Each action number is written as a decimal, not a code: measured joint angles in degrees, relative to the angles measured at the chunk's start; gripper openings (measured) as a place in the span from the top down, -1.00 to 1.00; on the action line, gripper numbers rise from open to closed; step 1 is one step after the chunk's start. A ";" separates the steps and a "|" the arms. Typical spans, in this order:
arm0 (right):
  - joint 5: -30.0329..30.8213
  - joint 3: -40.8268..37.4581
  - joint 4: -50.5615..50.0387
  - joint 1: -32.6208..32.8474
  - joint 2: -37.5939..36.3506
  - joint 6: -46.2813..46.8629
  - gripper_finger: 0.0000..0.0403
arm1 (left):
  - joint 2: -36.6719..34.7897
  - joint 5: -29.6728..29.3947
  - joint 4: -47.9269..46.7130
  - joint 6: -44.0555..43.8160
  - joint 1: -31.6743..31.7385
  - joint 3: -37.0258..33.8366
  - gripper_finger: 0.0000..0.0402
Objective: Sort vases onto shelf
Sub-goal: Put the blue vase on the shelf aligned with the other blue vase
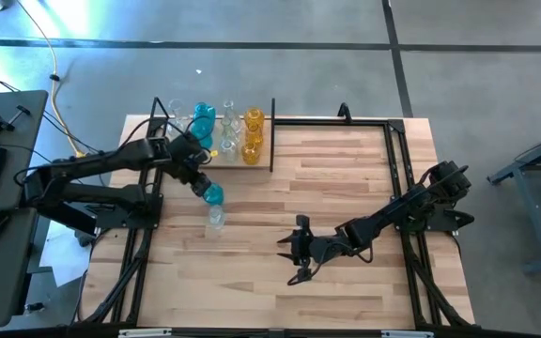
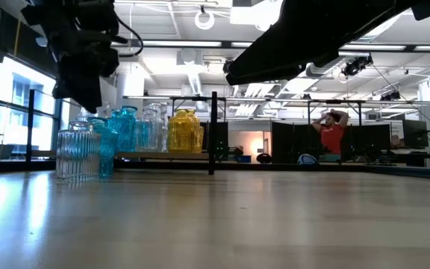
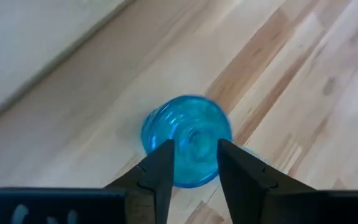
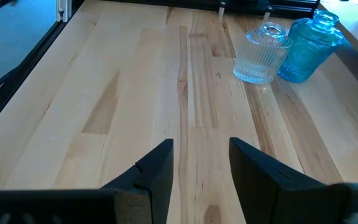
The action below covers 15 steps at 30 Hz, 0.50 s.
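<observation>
Vases, shelf [image 1: 216, 158], two grippers.
Left gripper [image 1: 202, 186] part-open above blue vase [image 1: 213, 194] on desk [image 1: 346, 178], just off shelf; clear vase [image 1: 216, 218] beside. Right gripper [image 1: 299, 252] open, empty, well apart from shelf.

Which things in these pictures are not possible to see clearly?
- Low view: the clear vase covers part of the teal vase.
- Left wrist view: the left gripper fingers hide part of the vase below them.
- High view: clear vases on the shelf overlap, too small to count.
</observation>
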 joint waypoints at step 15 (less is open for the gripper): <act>-0.02 -0.02 0.03 0.01 0.00 -0.02 0.32 | 2.74 -7.96 -2.02 1.52 -10.75 2.77 -0.09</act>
